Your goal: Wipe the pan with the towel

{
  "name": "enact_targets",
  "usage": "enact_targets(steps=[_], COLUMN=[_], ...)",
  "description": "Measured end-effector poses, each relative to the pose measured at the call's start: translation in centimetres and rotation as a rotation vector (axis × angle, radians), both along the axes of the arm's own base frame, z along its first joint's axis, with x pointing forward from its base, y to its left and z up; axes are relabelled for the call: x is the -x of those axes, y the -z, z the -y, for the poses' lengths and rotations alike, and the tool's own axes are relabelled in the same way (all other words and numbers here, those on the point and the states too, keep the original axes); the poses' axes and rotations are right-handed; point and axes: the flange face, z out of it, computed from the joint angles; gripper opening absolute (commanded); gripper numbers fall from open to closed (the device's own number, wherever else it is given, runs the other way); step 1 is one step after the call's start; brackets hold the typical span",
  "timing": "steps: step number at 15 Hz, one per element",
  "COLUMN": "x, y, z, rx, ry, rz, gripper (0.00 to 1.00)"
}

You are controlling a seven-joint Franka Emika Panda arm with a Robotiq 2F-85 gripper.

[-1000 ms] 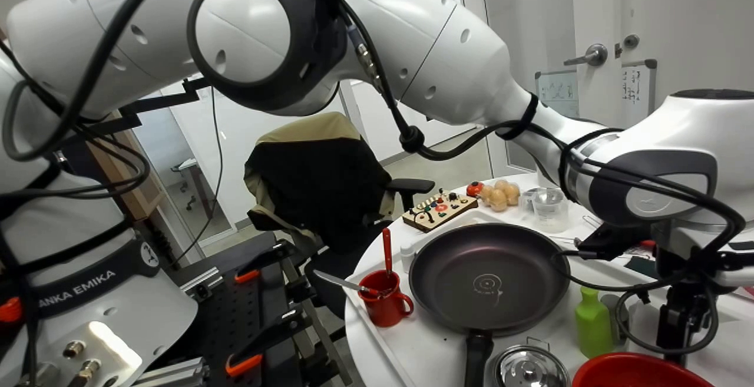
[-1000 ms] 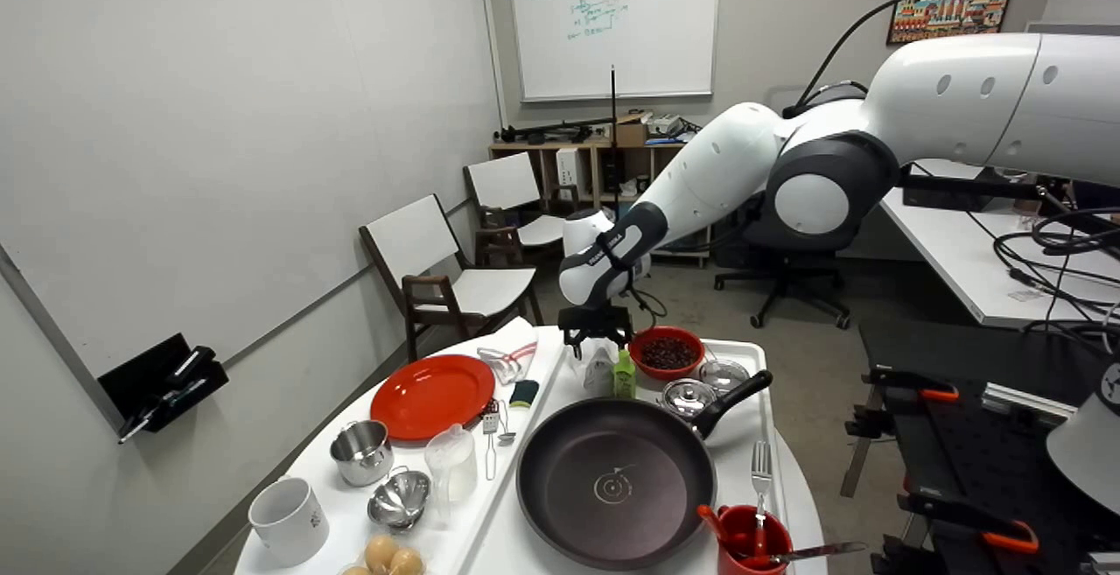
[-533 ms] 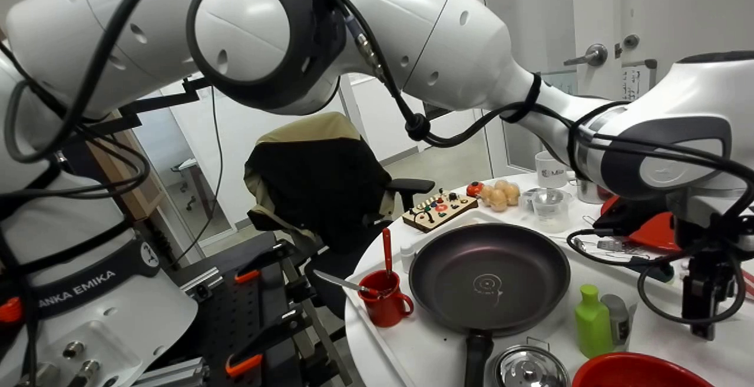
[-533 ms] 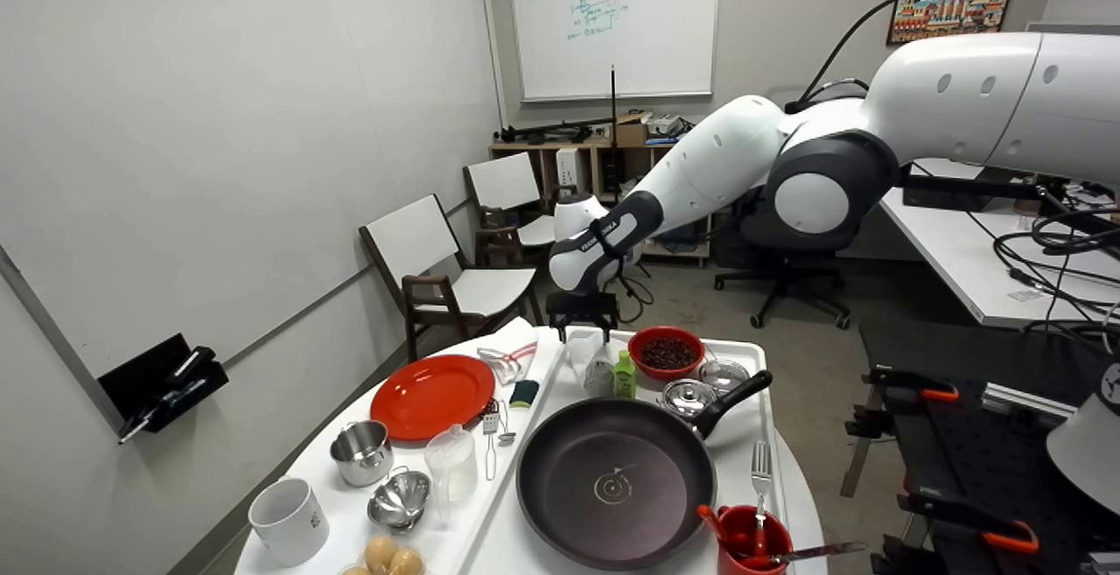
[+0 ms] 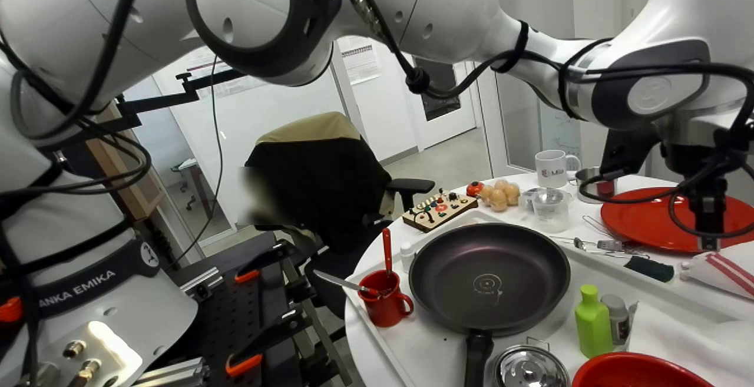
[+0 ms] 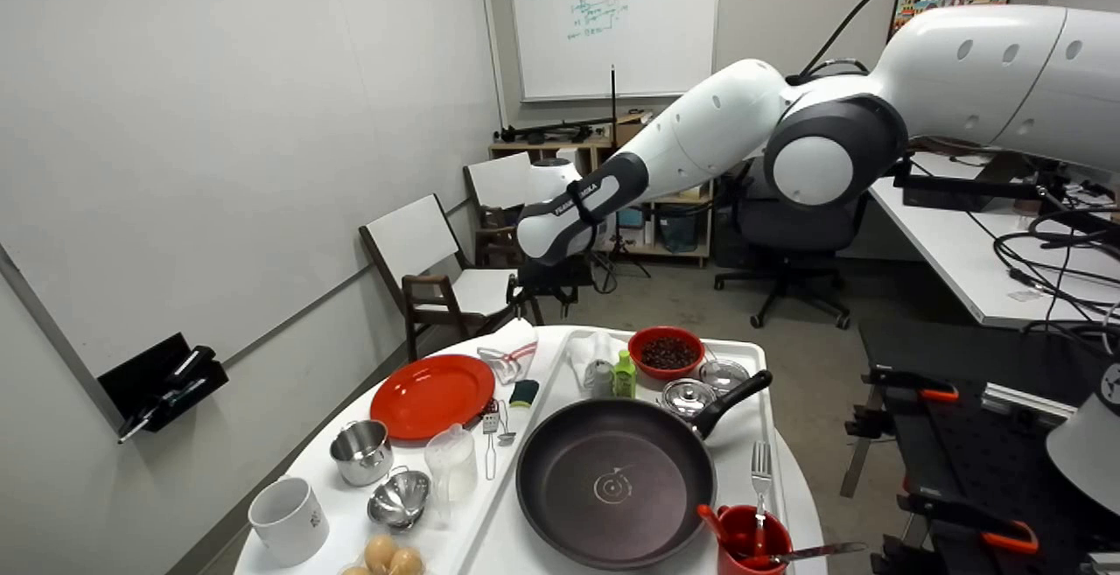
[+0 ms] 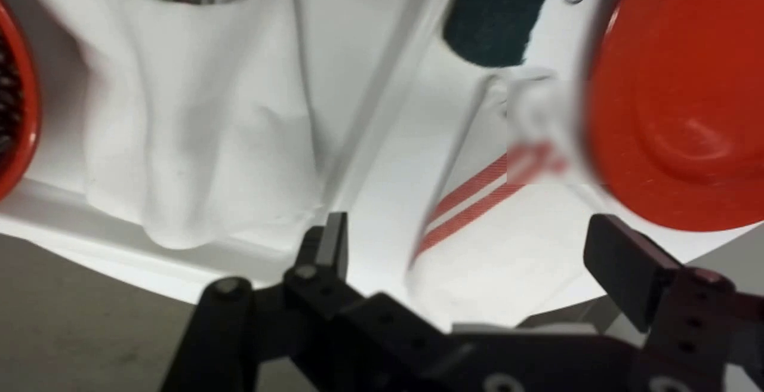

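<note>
Lying in the white tray, the dark frying pan [image 5: 471,275] has its black handle [image 6: 735,402] turned towards the lids and bare inner surface facing up. The towel [image 7: 197,111], white and loosely folded, rests at the tray's end, also seen as a pale cloth [image 5: 683,340] beside the green bottle. My gripper [image 7: 470,225] stands open, its fingers wide apart with nothing between them. It hangs above a red-striped white cloth [image 7: 495,249], to the right of the towel in the wrist view. In an exterior view the gripper [image 6: 542,302] is above the table's far edge.
A red plate [image 6: 433,396] and dark green sponge [image 5: 648,268] lie outside the tray. Around the towel stand a green bottle [image 5: 592,322], a grey container [image 5: 616,319] and a red bowl [image 6: 667,352]. A red cup [image 5: 386,301] holding cutlery is near the pan.
My open gripper has risen and moved away from over the towel, towards the striped cloth and the table's edge. Pan and tableware have stayed put.
</note>
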Motion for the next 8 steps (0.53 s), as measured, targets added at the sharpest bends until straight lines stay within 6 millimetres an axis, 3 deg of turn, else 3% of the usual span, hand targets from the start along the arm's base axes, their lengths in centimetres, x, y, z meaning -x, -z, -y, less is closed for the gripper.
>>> enact_targets(steps=[4, 8], x=[-1.8, -1.5], y=[-3.5, -5.2], z=[-4.7, -9.2], rx=[-0.028, -0.061], ry=[-0.225, -0.45], rz=[0.033, 0.028], gripper=[1.0, 1.0])
